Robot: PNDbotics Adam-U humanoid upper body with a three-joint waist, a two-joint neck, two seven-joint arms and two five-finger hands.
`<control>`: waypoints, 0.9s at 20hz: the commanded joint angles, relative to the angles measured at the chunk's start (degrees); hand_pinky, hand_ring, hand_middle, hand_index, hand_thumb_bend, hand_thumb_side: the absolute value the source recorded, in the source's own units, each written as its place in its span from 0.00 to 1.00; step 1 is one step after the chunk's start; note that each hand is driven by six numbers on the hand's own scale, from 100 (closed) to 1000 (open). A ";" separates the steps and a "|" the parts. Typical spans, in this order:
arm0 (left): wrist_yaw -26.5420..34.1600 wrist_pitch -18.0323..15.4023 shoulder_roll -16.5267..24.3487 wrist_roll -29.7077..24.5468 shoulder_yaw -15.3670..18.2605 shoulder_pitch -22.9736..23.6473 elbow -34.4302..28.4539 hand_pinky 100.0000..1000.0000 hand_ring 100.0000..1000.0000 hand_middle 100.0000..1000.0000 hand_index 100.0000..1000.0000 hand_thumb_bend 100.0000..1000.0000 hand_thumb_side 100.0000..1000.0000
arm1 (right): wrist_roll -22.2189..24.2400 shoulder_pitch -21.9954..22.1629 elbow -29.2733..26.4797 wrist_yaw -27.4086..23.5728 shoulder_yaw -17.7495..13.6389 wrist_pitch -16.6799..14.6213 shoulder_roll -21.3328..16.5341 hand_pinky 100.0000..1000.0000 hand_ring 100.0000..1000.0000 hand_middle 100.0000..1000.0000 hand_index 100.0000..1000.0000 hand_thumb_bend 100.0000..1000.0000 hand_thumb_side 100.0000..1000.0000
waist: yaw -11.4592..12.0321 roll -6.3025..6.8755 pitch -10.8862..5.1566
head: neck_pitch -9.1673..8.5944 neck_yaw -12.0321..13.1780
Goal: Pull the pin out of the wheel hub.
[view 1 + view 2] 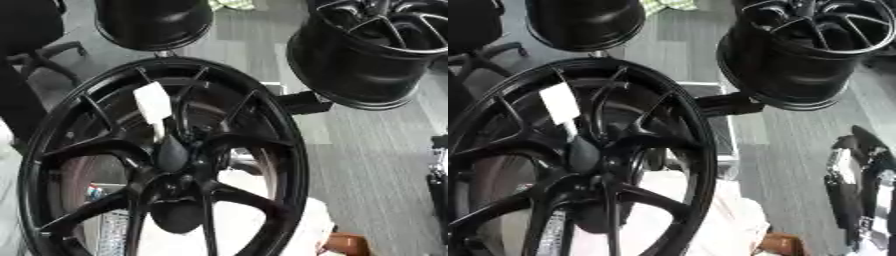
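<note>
While your right hand (pixel 859 185) hangs at four o'clock, well apart from the wheel (pixel 166 165), its fingers cannot be told open or closed. No pin shows plainly at the hub (pixel 175 165); reaching blind risks snagging a spoke.

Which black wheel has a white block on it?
The big black spoked wheel nearest the camera. A white block on a stem stands up from its hub; the two black wheels behind show none.
</note>
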 commanded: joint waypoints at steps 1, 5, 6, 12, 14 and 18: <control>-0.77 0.22 1.96 -0.21 1.02 -0.40 -0.46 0.89 0.81 0.76 0.90 0.00 0.16 | -0.20 -0.20 -1.01 0.02 -0.40 -0.05 -1.07 0.87 0.84 0.59 0.77 0.00 0.59 | 0.08 0.42 -1.04 | -0.51 -0.05; -0.16 1.24 1.68 0.75 1.11 -0.40 -0.70 0.87 0.79 0.73 0.88 0.00 0.17 | -0.21 -0.18 -1.01 0.04 -0.41 -0.02 -1.08 0.87 0.84 0.59 0.77 0.00 0.58 | 0.10 0.37 -1.10 | -0.59 -0.08; 0.47 1.47 1.62 0.80 1.08 -0.37 -0.82 0.87 0.78 0.73 0.87 0.00 0.17 | -0.21 -0.19 -1.01 0.03 -0.41 -0.01 -1.07 0.87 0.84 0.59 0.77 0.00 0.58 | 0.10 0.36 -1.11 | -0.61 -0.08; 9.60 0.57 1.12 0.14 0.55 -0.20 -4.79 0.85 0.76 0.73 0.88 0.00 0.33 | -0.19 -0.20 -1.01 0.15 -0.43 -0.02 -1.31 0.87 0.84 0.59 0.77 0.00 0.58 | 0.18 0.22 -1.17 | -0.74 -0.22; 11.41 0.26 1.15 -0.35 0.19 -0.25 -7.88 0.84 0.76 0.73 0.87 0.00 0.30 | -0.13 -0.25 -1.01 0.22 -0.41 -0.11 -1.47 0.87 0.84 0.59 0.77 0.00 0.57 | 0.20 0.13 -1.20 | -0.74 -0.22; 13.94 -0.36 1.17 -0.55 -0.81 -0.34 -17.24 0.83 0.75 0.73 0.87 0.00 0.26 | -0.05 -0.36 -1.01 0.36 -0.43 -0.33 -1.81 0.87 0.84 0.59 0.77 0.00 0.56 | 0.27 0.01 -1.19 | -0.66 -0.07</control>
